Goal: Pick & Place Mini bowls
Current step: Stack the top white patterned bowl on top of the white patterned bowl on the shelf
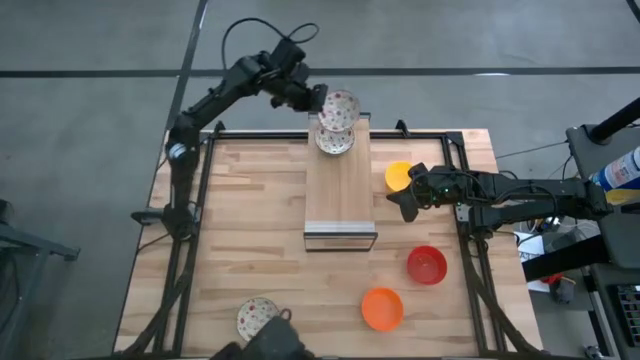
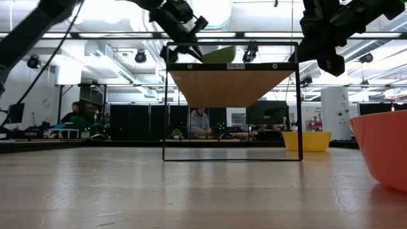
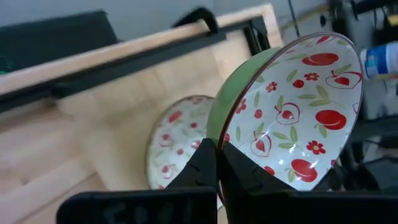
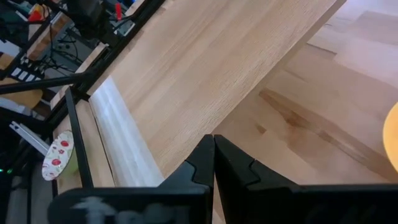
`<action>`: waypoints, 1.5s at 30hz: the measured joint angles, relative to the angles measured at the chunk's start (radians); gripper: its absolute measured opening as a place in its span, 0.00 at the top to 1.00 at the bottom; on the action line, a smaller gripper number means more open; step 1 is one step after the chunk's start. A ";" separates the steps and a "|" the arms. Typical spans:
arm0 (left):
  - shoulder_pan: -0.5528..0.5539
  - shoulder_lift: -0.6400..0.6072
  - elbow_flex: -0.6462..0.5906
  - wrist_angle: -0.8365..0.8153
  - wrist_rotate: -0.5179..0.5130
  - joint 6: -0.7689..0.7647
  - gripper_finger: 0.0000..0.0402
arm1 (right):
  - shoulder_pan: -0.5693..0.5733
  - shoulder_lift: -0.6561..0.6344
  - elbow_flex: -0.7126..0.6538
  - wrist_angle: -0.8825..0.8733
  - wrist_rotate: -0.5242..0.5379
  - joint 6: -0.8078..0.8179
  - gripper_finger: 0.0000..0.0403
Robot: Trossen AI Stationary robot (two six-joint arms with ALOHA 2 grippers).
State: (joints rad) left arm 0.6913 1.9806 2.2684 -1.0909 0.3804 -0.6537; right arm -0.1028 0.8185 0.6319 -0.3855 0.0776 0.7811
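My left gripper [image 1: 318, 100] is above the far end of the wooden board [image 1: 338, 190], shut on a bowl [image 1: 340, 107] that is white with red and green speckles inside and green outside. Just below it, a second speckled bowl [image 1: 333, 141] sits on the board's far end. A third speckled bowl [image 1: 257, 318] stands at the table's near edge. The yellow bowl [image 1: 397, 176], red bowl [image 1: 427, 265] and orange bowl [image 1: 382, 308] stand on the table right of the board. My right gripper [image 1: 408, 207] is shut and empty, hovering just on the near side of the yellow bowl. My left gripper pinches the speckled bowl by its rim [image 3: 219, 134], one finger [image 3: 249, 171] inside the bowl and one finger [image 3: 199, 165] on the green outer wall. The bowl is lifted clear and tipped on edge, its opening facing sideways, above the second speckled bowl [image 3: 177, 146].
The board stands raised on a black wire frame [image 2: 166, 102] in the table's middle. A black rail [image 1: 440, 135] runs along the table's far and side edges. Bare wood lies left of the board. People sit in the room beyond the table [image 2: 200, 124].
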 joint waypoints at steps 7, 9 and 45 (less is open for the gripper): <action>-0.003 0.071 0.085 -0.089 -0.011 0.002 1.00 | 0.000 0.000 0.000 0.000 0.001 0.000 0.98; -0.007 0.073 0.085 -0.107 -0.015 0.014 1.00 | 0.000 0.000 0.000 0.000 0.001 -0.001 0.98; -0.048 0.084 0.014 -0.173 -0.067 0.017 1.00 | 0.000 0.001 0.000 0.002 0.056 -0.032 0.98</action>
State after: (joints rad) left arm 0.6434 2.0651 2.2826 -1.2634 0.3129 -0.6364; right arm -0.1030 0.8192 0.6319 -0.3840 0.1337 0.7493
